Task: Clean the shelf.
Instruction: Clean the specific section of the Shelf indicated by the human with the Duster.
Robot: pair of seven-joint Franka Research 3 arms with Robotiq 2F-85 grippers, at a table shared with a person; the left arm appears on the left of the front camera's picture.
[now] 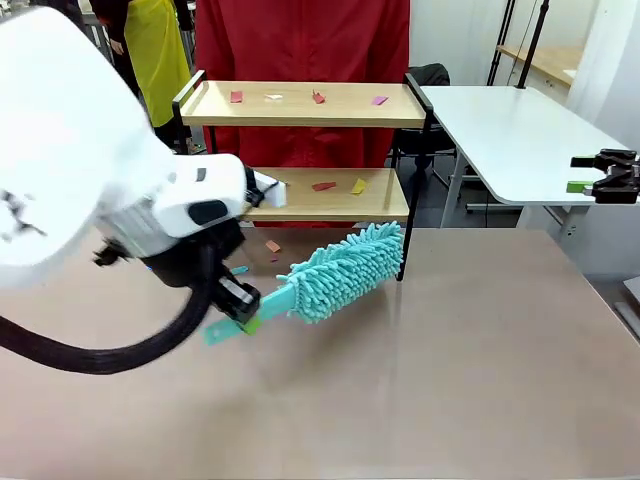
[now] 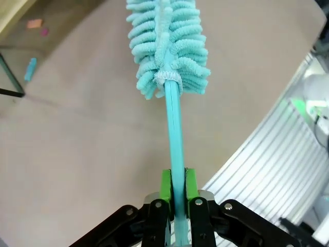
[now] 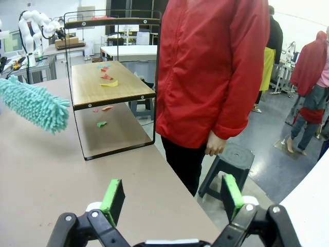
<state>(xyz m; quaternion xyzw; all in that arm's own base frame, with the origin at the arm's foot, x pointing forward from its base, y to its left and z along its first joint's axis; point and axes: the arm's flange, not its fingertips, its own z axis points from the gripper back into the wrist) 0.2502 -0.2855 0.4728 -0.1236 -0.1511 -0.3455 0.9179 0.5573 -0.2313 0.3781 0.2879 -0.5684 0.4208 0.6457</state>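
Teal fluffy duster [image 1: 345, 268] is held by its flat handle in the left gripper [image 2: 177, 186], green pads tight on both sides. Its head hangs over the brown table [image 1: 470, 350], just beside the shelf [image 1: 300, 118]. The shelf stands at the far edge, with paper scraps [image 1: 318, 97] on both boards. The right gripper [image 3: 172, 198] is wide apart, holding nothing. A person in red [image 1: 300, 40] stands behind the shelf

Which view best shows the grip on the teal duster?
Left wrist view: the left pincer clamps the teal fluffy microfibre duster by its handle between green pads, seen close. Front view shows that grip small, side-on; right wrist view catches the fluffy head.
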